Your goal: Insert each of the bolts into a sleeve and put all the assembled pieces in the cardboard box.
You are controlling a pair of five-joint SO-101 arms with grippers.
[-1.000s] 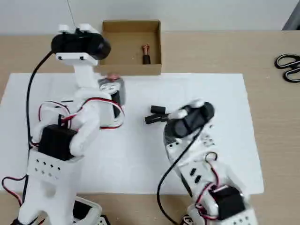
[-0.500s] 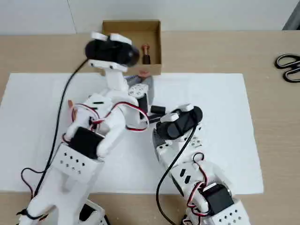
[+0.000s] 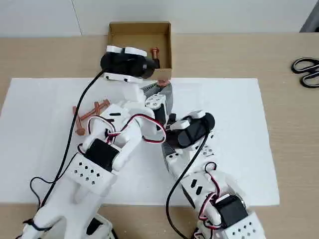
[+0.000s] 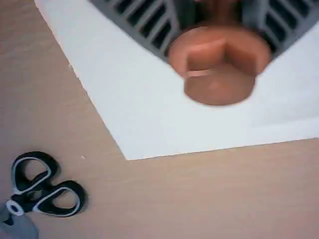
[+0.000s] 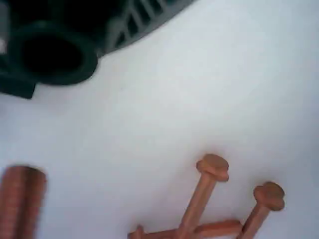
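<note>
My left gripper (image 3: 160, 93) is shut on a copper bolt (image 3: 162, 83), whose hexagonal head (image 4: 219, 64) shows large between the grey fingers (image 4: 139, 17). It hangs just in front of the cardboard box (image 3: 115, 31), close above my right gripper (image 3: 170, 121). That one is shut on a black sleeve (image 5: 50, 57), with the sleeve's open bore facing the camera. A threaded bolt shaft (image 5: 22, 199) pokes in near the sleeve. Three loose bolts (image 3: 90, 112) lie crossed on the white sheet (image 3: 234, 129), also seen as bolts (image 5: 214, 199). One assembled piece (image 3: 155, 54) lies in the box.
Black scissors (image 3: 306, 70) lie on the wooden table at the far right, off the sheet, and appear as scissors (image 4: 42, 191) in the left wrist view. The two arms cross closely at the sheet's middle.
My left arm has swung right from beside the box to just above the right gripper, carrying the bolt. This uncovered the loose bolts. The right gripper shifted slightly left.
</note>
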